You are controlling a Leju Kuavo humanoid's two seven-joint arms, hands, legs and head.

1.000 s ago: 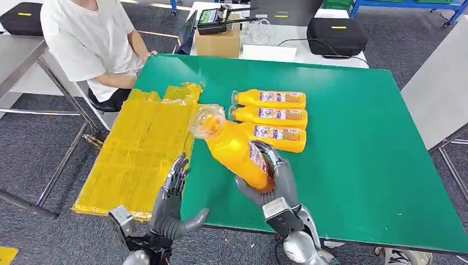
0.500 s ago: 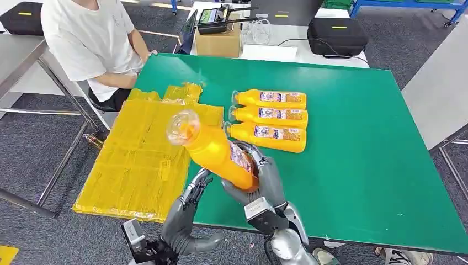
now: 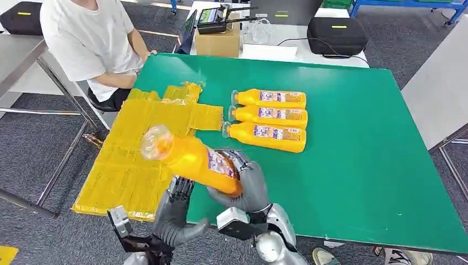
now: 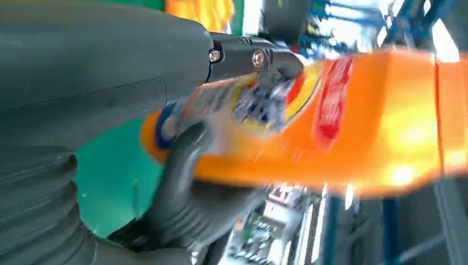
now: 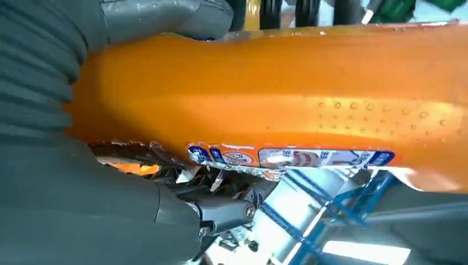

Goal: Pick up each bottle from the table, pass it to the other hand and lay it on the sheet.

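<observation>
My right hand (image 3: pixel 245 185) grips an orange bottle (image 3: pixel 193 160) by its lower end and holds it tilted in the air, its clear cap end out over the yellow sheet (image 3: pixel 138 138). My left hand (image 3: pixel 174 212) is just below the bottle, its fingers pointing up at the underside and its thumb spread. The left wrist view has the bottle (image 4: pixel 359 121) close against that hand's fingers. The same bottle (image 5: pixel 276 94) lies across my right palm in the right wrist view. Three more orange bottles (image 3: pixel 270 115) lie side by side on the green table (image 3: pixel 359 154).
A person in a white shirt (image 3: pixel 88 38) sits at the table's far left corner. Behind the table stand a cardboard box (image 3: pixel 218 41) and a black case (image 3: pixel 336 34). The yellow sheet lies flat along the table's left edge.
My right hand has carried the bottle left and lower, tipping it flatter over the sheet. My left hand has barely moved.
</observation>
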